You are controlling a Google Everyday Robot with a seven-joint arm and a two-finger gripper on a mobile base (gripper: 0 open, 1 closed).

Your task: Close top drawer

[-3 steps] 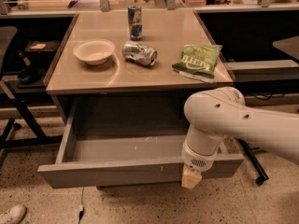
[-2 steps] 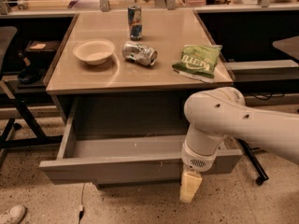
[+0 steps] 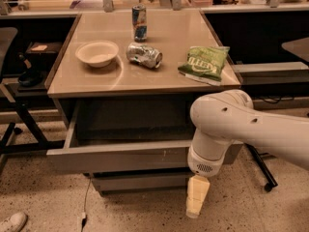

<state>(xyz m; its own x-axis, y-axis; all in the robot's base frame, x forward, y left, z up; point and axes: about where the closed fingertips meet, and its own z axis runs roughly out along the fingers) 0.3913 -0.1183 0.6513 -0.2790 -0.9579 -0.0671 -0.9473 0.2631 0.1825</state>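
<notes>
The top drawer (image 3: 120, 157) is a wide grey handle-less drawer under the beige table top (image 3: 159, 76). It stands partly open, its flat front panel out from the cabinet and its inside empty. My gripper (image 3: 196, 201) hangs from the white arm (image 3: 227, 124) at the right end of the drawer front. Its cream fingers are wide open, point down and reach below the panel's lower edge. The arm hides the right end of the drawer.
On the table are a white bowl (image 3: 96, 53), a crushed can (image 3: 144, 55), an upright can (image 3: 139, 22) and a green chip bag (image 3: 205, 63). A narrower grey drawer front (image 3: 140, 181) sits below. A black chair frame (image 3: 19, 115) stands left, a wheeled leg (image 3: 263, 170) right, a shoe (image 3: 12, 222) bottom left.
The drawer front has moved back toward the cabinet, so less of the drawer's inside shows. My gripper has stayed at about the same height and still hangs below the panel.
</notes>
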